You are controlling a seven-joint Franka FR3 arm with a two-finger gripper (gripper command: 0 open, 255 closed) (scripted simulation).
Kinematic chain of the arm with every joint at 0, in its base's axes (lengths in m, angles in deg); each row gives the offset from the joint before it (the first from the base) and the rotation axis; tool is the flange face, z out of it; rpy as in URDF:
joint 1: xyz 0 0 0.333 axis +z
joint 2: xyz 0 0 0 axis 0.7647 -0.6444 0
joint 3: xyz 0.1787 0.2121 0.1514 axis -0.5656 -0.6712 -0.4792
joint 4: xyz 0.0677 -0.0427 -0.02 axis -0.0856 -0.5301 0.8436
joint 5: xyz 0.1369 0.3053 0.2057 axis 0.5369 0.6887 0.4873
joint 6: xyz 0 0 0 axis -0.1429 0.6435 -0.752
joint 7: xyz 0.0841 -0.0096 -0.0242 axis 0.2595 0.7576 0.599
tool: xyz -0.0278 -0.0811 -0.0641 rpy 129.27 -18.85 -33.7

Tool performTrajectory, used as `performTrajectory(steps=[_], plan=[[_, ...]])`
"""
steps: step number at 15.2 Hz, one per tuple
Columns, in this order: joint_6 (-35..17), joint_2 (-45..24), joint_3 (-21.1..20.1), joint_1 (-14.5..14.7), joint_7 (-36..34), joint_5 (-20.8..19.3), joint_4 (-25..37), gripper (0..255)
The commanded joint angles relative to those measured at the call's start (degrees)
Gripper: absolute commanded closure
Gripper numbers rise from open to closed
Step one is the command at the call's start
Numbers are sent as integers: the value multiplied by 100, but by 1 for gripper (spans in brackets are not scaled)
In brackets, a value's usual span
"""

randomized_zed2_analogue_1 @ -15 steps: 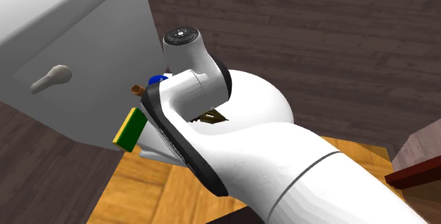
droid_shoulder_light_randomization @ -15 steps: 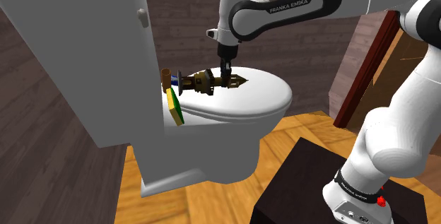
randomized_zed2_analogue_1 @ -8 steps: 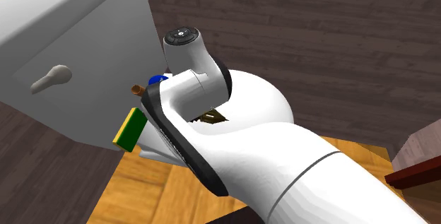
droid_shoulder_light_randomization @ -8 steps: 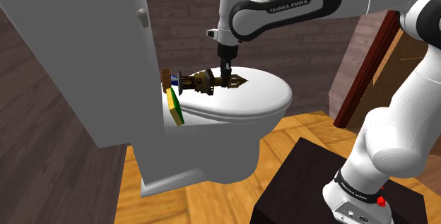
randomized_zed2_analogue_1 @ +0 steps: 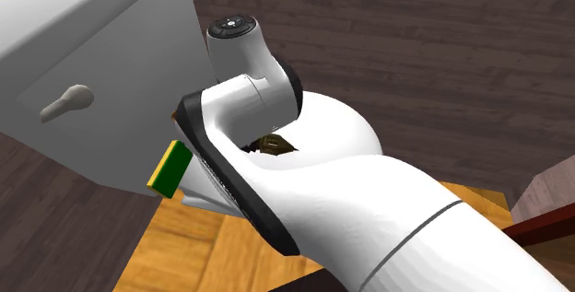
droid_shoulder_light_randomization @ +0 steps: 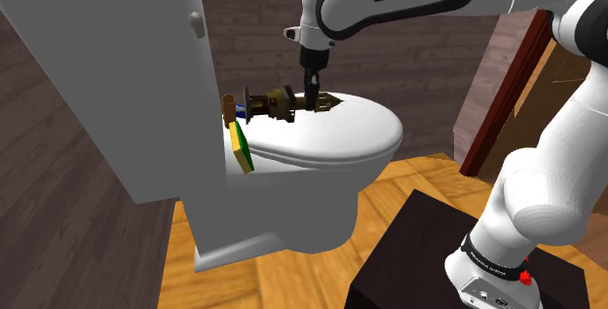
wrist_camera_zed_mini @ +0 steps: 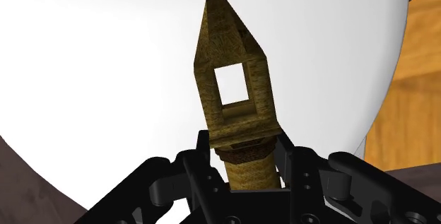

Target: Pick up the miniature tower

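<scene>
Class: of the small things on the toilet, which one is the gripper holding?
The brown tower: the gripper clasps its shaft. The yellow-green block stands apart from it, untouched.

The miniature tower (wrist_camera_zed_mini: 227, 35) is yellow-brown with a rough brick pattern and a darker brown band. The gripper (wrist_camera_zed_mini: 244, 155) is black. The toilet (droid_shoulder_light_randomization: 361, 134) is plain white. The flat block (droid_shoulder_light_randomization: 242, 148) is yellow and green. The floor (droid_shoulder_light_randomization: 283, 278) is orange striped wood. The wall (randomized_zed2_analogue_1: 415, 60) is dark brown.
</scene>
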Motion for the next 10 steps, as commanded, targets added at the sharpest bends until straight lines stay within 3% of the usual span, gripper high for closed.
performTrajectory(steps=[1,10], plan=[[149,17,0,0,7,3,136,255],[705,-21,-2,1,30,8,730,255]])
